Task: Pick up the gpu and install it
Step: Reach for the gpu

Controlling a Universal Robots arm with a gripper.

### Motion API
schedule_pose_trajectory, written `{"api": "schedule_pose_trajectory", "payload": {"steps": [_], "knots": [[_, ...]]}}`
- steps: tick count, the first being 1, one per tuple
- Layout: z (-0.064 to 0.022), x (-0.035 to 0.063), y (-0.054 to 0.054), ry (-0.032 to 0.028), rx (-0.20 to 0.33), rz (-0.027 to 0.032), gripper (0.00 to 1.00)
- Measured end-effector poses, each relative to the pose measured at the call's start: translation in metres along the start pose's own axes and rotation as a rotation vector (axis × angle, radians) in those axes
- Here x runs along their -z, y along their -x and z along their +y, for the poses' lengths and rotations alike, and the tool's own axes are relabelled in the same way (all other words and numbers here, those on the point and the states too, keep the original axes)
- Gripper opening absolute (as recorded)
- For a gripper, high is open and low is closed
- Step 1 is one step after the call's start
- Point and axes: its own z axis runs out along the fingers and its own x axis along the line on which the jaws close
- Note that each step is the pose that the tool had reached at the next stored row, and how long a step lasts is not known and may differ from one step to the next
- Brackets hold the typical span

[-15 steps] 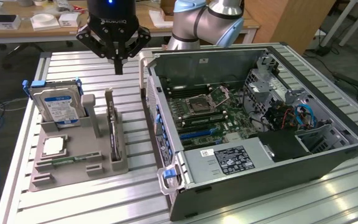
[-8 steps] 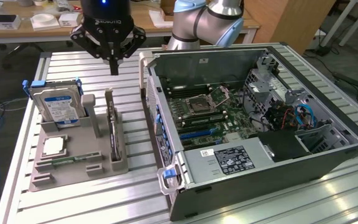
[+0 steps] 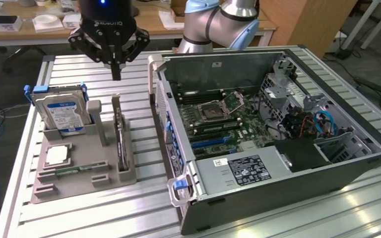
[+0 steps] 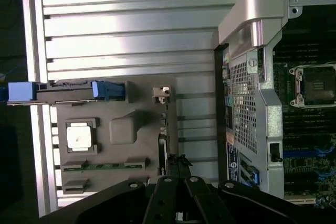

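The gpu (image 3: 119, 133) is a thin dark card standing on its long edge in a slot of the grey holder tray (image 3: 78, 178), on the exterior view's left. In the wrist view the gpu (image 4: 164, 129) appears edge-on, its silvery bracket at one end. My gripper (image 3: 115, 73) hangs above the far end of the card, apart from it, fingers pointing down and shut with nothing between them. The wrist view has the gripper (image 4: 176, 184) right over the card's slot.
The tray also holds a silver hard drive (image 3: 61, 113) with blue clips and a square processor chip (image 3: 58, 154). On the exterior view's right lies the open computer case (image 3: 349, 163), its motherboard (image 3: 220, 121) exposed. A ribbed metal table (image 3: 144, 213) carries everything.
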Motion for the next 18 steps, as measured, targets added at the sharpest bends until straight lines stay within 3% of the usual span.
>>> {"api": "schedule_pose_trajectory", "payload": {"steps": [18], "knots": [[-0.0016, -0.0002, -0.017, 0.0001, 0.000, -0.0001, 0.10]]}}
